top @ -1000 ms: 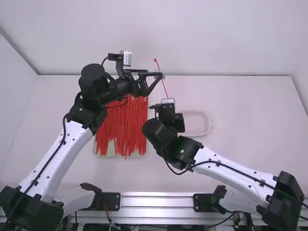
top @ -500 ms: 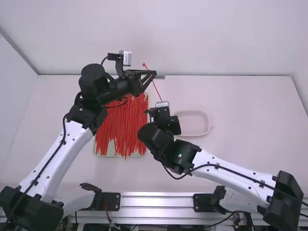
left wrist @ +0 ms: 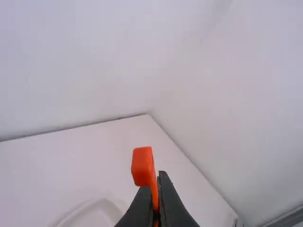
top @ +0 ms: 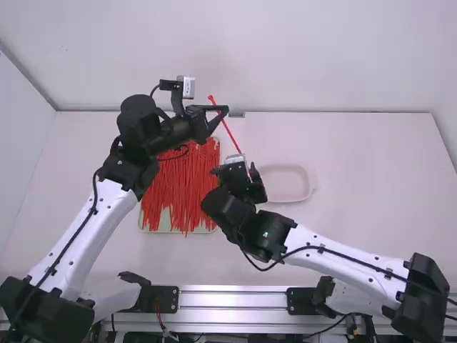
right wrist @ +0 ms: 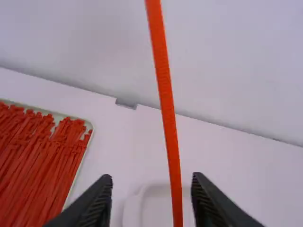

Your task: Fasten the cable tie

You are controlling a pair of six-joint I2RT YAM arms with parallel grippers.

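high view, left fingers (top: 218, 112): clamped on a red cable tie (top: 228, 132), held up above the far side of the surface (top: 371, 164)
high view, cable tie: head at top, strap slanting down to the right arm's wrist (top: 235, 171)
high view, pile of spare ties (top: 178, 189): lying on a tray below the left arm
high view, white dish (top: 307, 187): just beside the right arm's wrist, on the surface
left wrist view, left fingers (left wrist: 165, 208): pressed together, pinching the tie just under its head (left wrist: 142, 165)
right wrist view, right fingers (right wrist: 97, 201): spread wide apart, gripping nothing
right wrist view, cable tie (right wrist: 165, 104): strap running between the two fingers, nearer one of them, no contact seen
right wrist view, spare ties (right wrist: 33, 161): off to one side, dish (right wrist: 142, 198) beyond the fingers
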